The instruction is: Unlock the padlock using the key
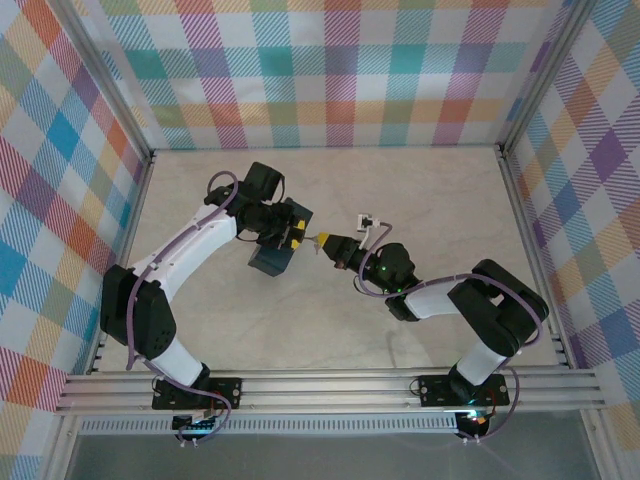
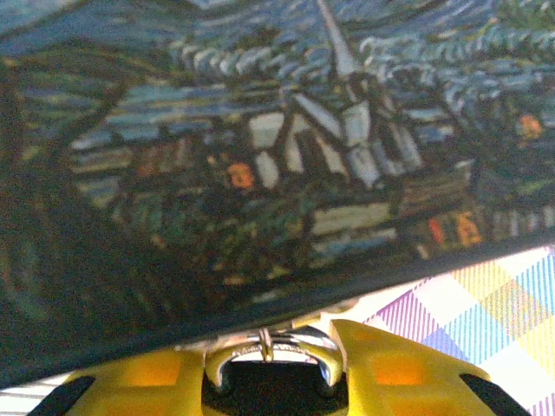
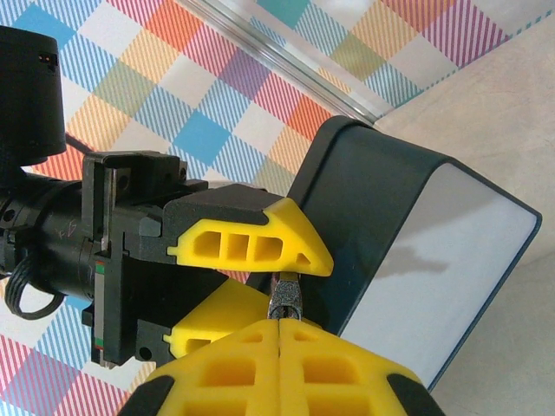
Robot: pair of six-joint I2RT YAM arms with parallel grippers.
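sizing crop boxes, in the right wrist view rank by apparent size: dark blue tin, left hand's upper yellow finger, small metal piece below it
1. dark blue rectangular tin
2. upper yellow plastic finger of the left hand
3. small grey metal piece, clearly smallest

Pale beige, faintly veined tabletop (image 1: pixel 330 330), bare-metal rails (image 1: pixel 330 385) across its near edge and along both sides.
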